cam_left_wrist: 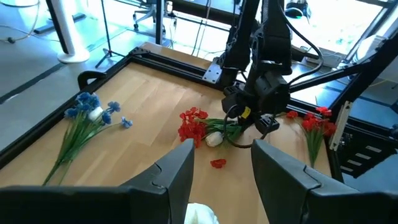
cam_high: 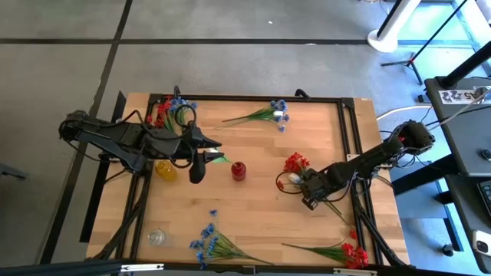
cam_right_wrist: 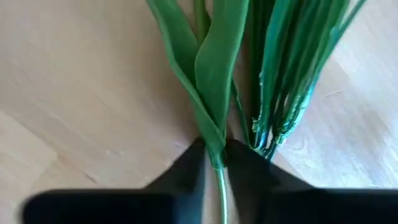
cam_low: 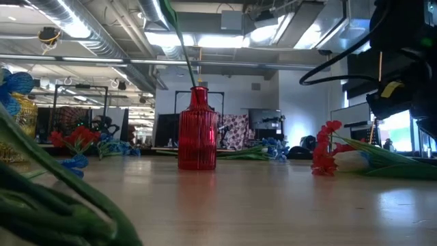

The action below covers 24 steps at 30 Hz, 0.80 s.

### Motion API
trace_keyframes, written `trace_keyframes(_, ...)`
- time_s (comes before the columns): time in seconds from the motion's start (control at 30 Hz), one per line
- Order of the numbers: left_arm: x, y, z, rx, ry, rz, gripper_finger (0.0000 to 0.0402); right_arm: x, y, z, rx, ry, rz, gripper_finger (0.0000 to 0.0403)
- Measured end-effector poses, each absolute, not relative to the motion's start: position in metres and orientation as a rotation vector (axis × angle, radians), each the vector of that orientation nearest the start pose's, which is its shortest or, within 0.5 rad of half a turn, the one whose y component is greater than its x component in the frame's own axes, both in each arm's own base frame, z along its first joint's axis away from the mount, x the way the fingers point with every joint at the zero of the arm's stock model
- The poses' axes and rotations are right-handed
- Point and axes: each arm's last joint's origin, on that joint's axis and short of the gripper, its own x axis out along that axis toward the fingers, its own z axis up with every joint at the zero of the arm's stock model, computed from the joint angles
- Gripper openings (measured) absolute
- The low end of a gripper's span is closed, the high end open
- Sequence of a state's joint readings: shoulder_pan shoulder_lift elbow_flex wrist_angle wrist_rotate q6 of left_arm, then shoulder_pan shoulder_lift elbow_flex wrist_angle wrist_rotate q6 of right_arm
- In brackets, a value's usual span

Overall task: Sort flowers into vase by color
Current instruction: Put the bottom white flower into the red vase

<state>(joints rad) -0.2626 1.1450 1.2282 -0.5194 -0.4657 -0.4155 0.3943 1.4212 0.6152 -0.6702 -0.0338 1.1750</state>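
My left gripper (cam_high: 205, 157) hangs above the table beside the red vase (cam_high: 238, 170), part open around a white flower (cam_left_wrist: 200, 214). Its green stem (cam_low: 186, 61) slants down to the vase's mouth; whether the end is inside, I cannot tell. My right gripper (cam_high: 309, 198) points down at the table's right side, shut on the stem of a white tulip (cam_left_wrist: 214, 138). That tulip lies beside a red sprig (cam_high: 295, 162). A loose red petal (cam_left_wrist: 217, 163) lies near them. My left gripper has the white flower's bloom (cam_left_wrist: 200, 214) far back between its two fingers, which stand apart. The leafy stem (cam_high: 219, 159) sticks out past the fingertips toward the red vase, and the flower is clear of the table. My right gripper pinches the tulip's thin stem (cam_right_wrist: 216, 167) between its fingertips, just below the broad leaves. The fingers come from above and point down. The tulip lies on the table.
A yellow vase (cam_high: 166, 169) stands under the left arm and a clear vase (cam_high: 156, 237) at the near left. Blue sprigs lie at the near edge (cam_high: 207, 244) and far middle (cam_high: 270, 113), red ones at the near right (cam_high: 350, 253), and mixed ones at the far left (cam_high: 165, 111).
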Motion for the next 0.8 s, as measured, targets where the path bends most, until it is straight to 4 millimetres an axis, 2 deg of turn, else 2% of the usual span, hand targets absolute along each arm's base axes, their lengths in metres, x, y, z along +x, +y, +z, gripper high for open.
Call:
trace_keyframes(0.07, 0.229, -0.048, 0.385, -0.246, 0.358, 0.281, 0.0156, 0.189, 0.080, 0.135, 0.683, 1.438, -0.528, 0.0014)
trace_keyframes(0.17, 0.217, -0.045, 0.393, -0.259, 0.329, 0.269, 0.0156, 0.197, 0.080, 0.147, 0.754, 1.494, -0.490, 0.0020)
trace_keyframes(0.27, 0.194, -0.039, 0.409, -0.268, 0.251, 0.254, 0.0156, 0.210, 0.084, 0.179, 0.899, 1.544, -0.330, 0.0016)
trace_keyframes(0.37, 0.173, -0.031, 0.422, -0.248, 0.168, 0.298, 0.0156, 0.228, 0.084, 0.209, 1.032, 1.504, -0.134, 0.0007)
trace_keyframes(0.47, 0.159, -0.024, 0.431, -0.261, 0.096, 0.339, 0.0156, 0.252, 0.077, 0.241, 1.094, 1.340, 0.078, 0.0012)
trace_keyframes(0.53, 0.151, -0.021, 0.436, -0.277, 0.058, 0.337, 0.0156, 0.267, 0.071, 0.261, 1.064, 1.186, 0.195, 0.0014)
trace_keyframes(0.6, 0.149, -0.021, 0.438, -0.285, 0.045, 0.326, 0.0156, 0.283, 0.064, 0.284, 0.972, 0.946, 0.264, 0.0012)
trace_keyframes(0.7, 0.148, -0.022, 0.438, -0.289, 0.048, 0.298, 0.0156, 0.302, 0.051, 0.315, 0.772, 0.563, 0.256, 0.0005)
trace_keyframes(0.8, 0.152, -0.024, 0.437, -0.291, 0.066, 0.267, 0.0156, 0.311, 0.037, 0.340, 0.549, 0.238, 0.169, 0.0008)
